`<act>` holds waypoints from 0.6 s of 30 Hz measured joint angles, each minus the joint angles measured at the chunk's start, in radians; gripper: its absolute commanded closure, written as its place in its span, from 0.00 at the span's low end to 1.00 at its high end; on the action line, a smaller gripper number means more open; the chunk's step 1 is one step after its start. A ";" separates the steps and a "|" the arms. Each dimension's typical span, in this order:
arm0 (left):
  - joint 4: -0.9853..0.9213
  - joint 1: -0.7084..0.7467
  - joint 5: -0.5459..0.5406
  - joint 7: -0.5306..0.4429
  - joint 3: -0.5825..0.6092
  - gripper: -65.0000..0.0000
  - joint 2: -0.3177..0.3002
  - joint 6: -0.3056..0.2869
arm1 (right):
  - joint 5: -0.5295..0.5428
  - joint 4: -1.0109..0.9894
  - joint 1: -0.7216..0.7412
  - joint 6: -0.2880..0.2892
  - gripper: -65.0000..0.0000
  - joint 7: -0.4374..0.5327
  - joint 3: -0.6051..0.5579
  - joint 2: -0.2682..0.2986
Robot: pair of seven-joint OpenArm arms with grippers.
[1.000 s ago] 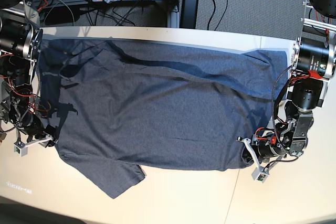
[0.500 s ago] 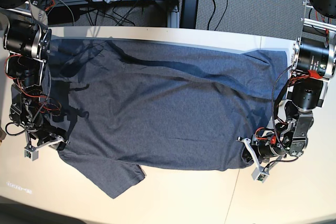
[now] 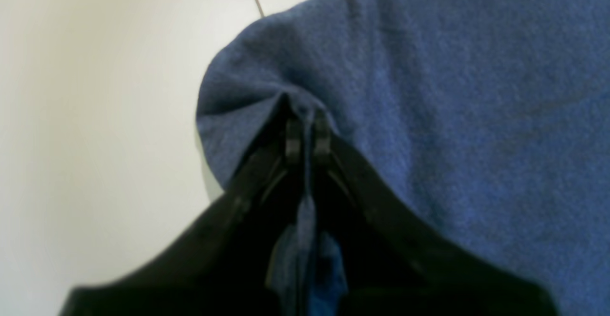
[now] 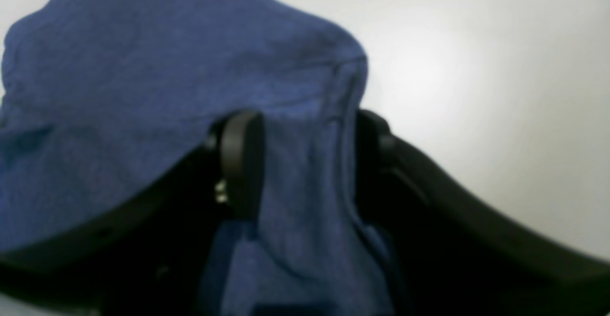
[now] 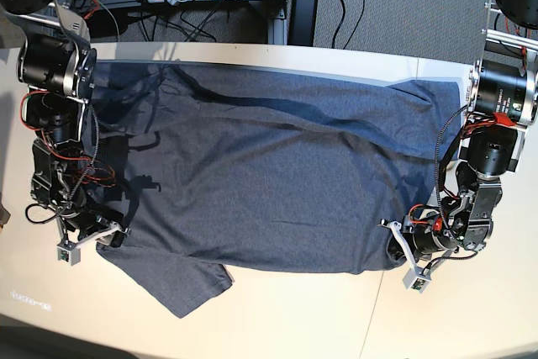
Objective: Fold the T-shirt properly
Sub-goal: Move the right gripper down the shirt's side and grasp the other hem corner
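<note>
A pale bench [image 5: 277, 325] is carrying the T-shirt [image 5: 269, 174], spread flat across it. The left claw [image 3: 305, 137] is pinching the shirt's corner tightly, while the right claw [image 4: 305, 163] is standing agape with fabric lying between its fingers [image 4: 240, 163].

T-shirt [image 5: 269, 182] flat on table [image 5: 294, 325]
</note>
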 measured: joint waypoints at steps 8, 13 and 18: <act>0.000 0.000 -0.001 0.000 0.000 1.00 0.000 0.000 | -0.040 0.000 0.000 0.013 0.53 0.000 0.000 0.017; 0.000 0.000 -0.008 0.000 0.000 1.00 0.000 0.000 | -0.081 0.000 -0.003 0.014 0.56 0.011 -0.038 0.021; 0.000 0.000 -0.030 0.005 0.000 1.00 -0.003 0.000 | -0.109 0.004 -0.006 0.014 0.86 0.023 -0.154 0.026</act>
